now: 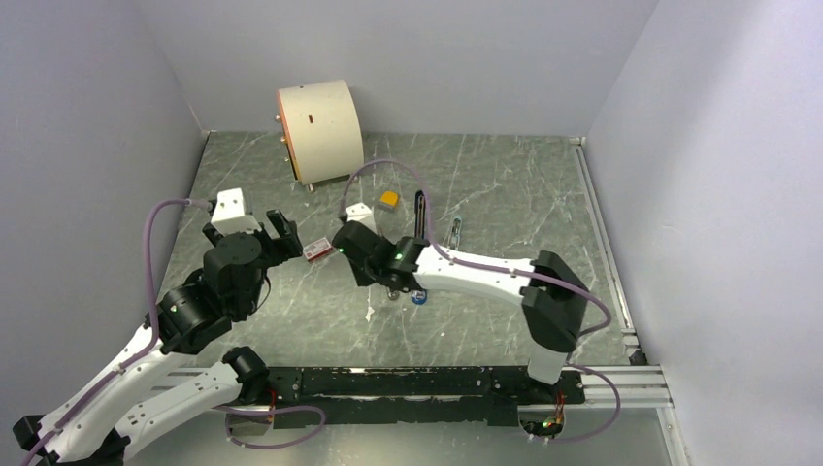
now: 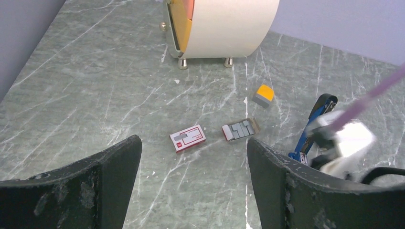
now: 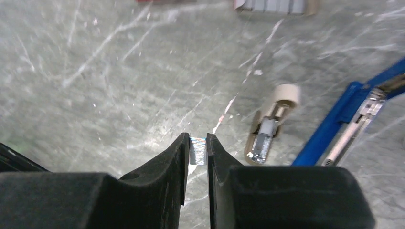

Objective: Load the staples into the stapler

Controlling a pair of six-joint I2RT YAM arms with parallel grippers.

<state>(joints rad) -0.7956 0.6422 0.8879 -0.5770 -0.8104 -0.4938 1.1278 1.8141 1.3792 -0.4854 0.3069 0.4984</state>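
Right pincer (image 3: pixel 197 143) clamps staples (image 3: pixel 197 155); stapler (image 3: pixel 334 120) near, apart; left pincer (image 2: pixel 193 142) wide.

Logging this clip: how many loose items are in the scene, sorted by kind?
Stapler: 1
Staple strip, pinched in the right gripper: 1
Red-and-white box: 1
Open tray of staples: 1
Orange-topped grey block: 1
White drum: 1
Beige piece holding metal: 1
Slim teal-and-silver tool: 1
Total: 8

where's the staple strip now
In the right wrist view, the small silvery ribbed staple strip is pinched in the right gripper, left of the blue stapler.
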